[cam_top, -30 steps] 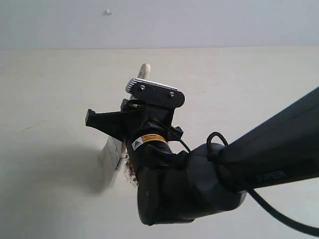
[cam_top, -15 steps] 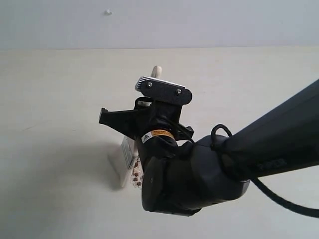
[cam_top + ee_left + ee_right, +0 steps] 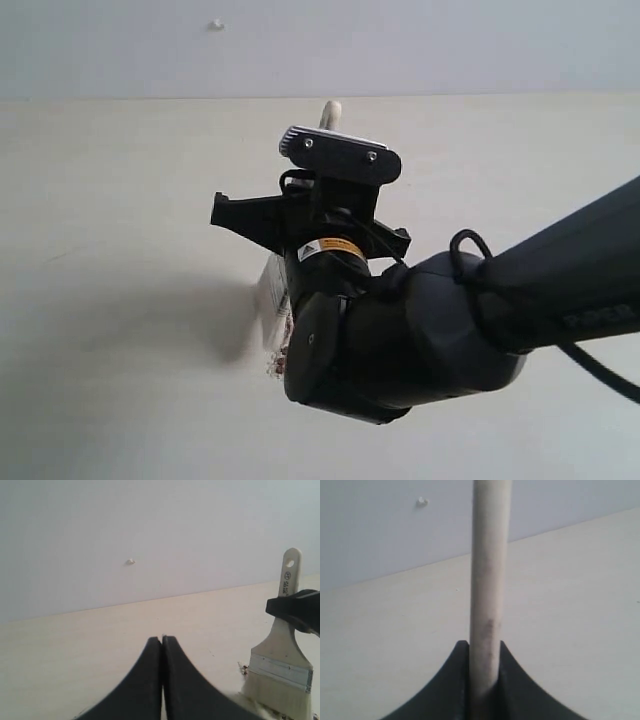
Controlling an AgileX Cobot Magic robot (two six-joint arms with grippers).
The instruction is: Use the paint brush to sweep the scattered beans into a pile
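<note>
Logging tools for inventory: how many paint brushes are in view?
1. The paint brush stands upright on the table, bristles down, handle clamped in the jaws of the right gripper. The arm could hide another.

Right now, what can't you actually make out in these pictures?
- Beans: in the exterior view the right arm covers all but a few beside the brush, so it cannot be told whether a pile has formed.
- Brush: its bristle tips are cut off by the bottom edge of the left wrist view.
- Right wrist view: only the handle in the right gripper shows; bristles and beans lie outside it.
- Left gripper: absent from the exterior view.
</note>
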